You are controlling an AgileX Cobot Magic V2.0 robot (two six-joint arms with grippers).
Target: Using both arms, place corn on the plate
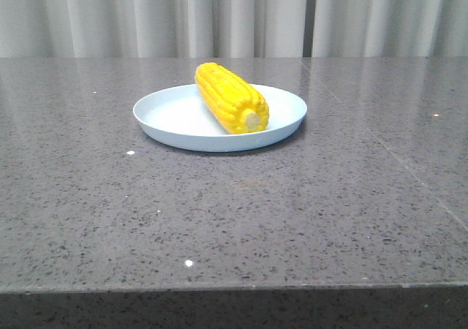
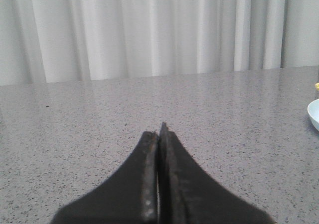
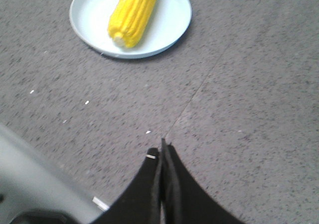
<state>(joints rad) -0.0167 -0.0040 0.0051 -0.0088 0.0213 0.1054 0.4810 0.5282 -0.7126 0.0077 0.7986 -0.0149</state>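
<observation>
The yellow corn (image 1: 230,97) lies on the pale blue-white plate (image 1: 172,117) at the middle of the grey table, its pale stub end toward the front. Neither arm shows in the front view. In the right wrist view the corn (image 3: 133,14) lies on the plate (image 3: 172,22), far from my right gripper (image 3: 162,147), whose black fingers are pressed together and empty over the bare table. In the left wrist view my left gripper (image 2: 160,130) is shut and empty, facing the curtain. The plate's rim (image 2: 314,113) shows at that view's edge.
A grey speckled stone tabletop (image 1: 234,212) with a seam line running back at the right. A pale curtain (image 1: 234,14) hangs behind the table. A grey rounded part (image 3: 35,184) shows at the corner of the right wrist view.
</observation>
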